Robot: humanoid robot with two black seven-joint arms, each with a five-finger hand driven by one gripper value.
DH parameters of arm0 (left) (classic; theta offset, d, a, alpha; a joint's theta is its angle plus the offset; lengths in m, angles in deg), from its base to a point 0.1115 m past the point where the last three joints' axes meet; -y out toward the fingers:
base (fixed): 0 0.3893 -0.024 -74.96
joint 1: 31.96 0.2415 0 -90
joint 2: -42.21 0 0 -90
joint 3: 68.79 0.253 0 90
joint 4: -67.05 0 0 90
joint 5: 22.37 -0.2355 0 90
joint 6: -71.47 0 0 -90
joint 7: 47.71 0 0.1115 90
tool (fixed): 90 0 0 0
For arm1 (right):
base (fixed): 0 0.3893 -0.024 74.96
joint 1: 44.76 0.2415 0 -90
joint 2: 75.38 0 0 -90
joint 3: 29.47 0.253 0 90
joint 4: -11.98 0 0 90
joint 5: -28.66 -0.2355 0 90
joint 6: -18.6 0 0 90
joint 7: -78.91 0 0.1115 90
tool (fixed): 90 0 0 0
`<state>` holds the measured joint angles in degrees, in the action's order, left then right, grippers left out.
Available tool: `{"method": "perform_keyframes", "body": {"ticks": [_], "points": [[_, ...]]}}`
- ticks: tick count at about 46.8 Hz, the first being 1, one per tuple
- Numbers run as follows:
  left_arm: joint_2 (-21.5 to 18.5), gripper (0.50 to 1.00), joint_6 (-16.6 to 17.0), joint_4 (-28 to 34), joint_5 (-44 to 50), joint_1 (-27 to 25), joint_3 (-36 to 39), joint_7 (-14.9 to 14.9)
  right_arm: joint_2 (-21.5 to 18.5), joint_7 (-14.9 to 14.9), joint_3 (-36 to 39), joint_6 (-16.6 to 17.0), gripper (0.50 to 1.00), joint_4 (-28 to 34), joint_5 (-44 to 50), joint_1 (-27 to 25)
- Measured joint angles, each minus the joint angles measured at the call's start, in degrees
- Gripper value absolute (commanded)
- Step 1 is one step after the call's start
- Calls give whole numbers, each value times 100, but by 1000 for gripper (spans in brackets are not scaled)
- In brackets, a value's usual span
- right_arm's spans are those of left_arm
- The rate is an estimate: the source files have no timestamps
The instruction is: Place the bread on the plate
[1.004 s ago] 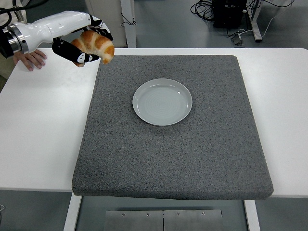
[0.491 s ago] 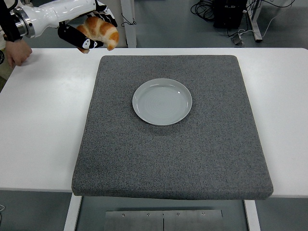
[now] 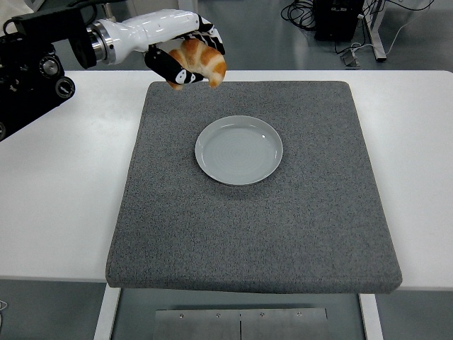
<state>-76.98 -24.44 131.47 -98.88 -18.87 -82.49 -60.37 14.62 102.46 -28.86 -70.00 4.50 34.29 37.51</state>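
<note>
Golden bread (image 3: pixel 200 59) — in left hand (image 3: pixel 185 55)

No text, label or number can be read anywhere.

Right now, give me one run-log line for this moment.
left robot hand: shut on croissant | croissant: held above mat's far-left corner | plate: empty, mid-mat | right arm: not in view | placement: not yet done

high head view, facing down, table (image 3: pixel 64 177)
</note>
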Motion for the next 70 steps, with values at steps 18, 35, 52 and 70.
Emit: {"method": "perform_keyframes", "body": {"ticks": [18, 35, 52, 70], "points": [[954, 500, 62, -438, -74, -157, 303, 1, 0, 0, 0, 1, 1000, 1, 0, 0], [1482, 500, 487, -1025, -50, -152, 975, 3, 0, 0, 0, 0, 1000, 1, 0, -1], [1890, 500, 654, -1322, 7, 244, 1175, -8, 0, 0, 0, 1, 1000, 0, 0, 0], [2385, 500, 822, -1837, 2, 582, 1231, -99, 0, 0, 0, 1, 1000, 0, 0, -1]]}}
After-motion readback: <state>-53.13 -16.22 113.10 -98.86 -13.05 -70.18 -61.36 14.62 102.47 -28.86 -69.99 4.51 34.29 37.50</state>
